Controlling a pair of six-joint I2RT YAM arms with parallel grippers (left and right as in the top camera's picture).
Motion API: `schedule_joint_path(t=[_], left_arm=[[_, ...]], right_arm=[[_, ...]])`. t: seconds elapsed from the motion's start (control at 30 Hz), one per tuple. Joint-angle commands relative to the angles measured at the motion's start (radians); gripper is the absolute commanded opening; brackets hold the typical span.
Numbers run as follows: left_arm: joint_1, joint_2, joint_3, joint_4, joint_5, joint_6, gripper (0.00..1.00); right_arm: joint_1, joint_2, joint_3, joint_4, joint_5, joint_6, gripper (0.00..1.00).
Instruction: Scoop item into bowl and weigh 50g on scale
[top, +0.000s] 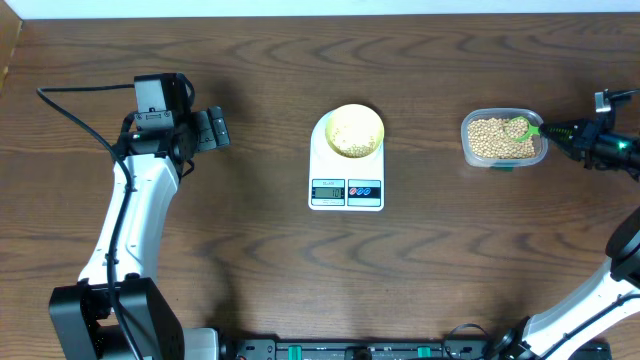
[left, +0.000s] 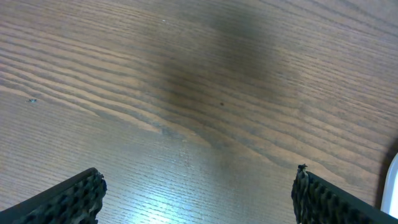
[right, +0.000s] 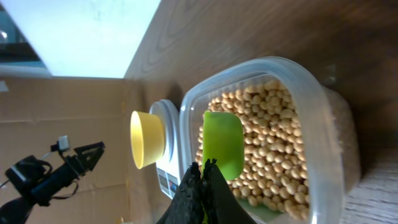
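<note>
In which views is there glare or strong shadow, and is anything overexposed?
Left wrist view: a pale glare patch on the table between the open left fingers, with a dark shadow above it. Right wrist view: the white area at upper left is washed out; the beans and green scoop look sharp. Overhead view: even light, soft shadows beside the left arm.

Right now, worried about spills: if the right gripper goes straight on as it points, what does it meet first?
Probably the beans in the clear container: the green scoop held by the right gripper sits right at them; depth unclear.
</note>
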Motion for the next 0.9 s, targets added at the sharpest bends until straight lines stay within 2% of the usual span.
schedule_joint_path(t=[0.0, 0.87], left_arm=[[0.000, 0.014, 0.001, -0.002, -0.017, -0.009, 0.98], [0.000, 0.014, 0.001, -0.002, -0.017, -0.009, 0.98]], right_arm=[[-0.002, 0.025, -0.006, 0.003, -0.078, -0.002, 0.01], [0.025, 0.025, -0.006, 0.009, -0.146, 0.005, 0.01]])
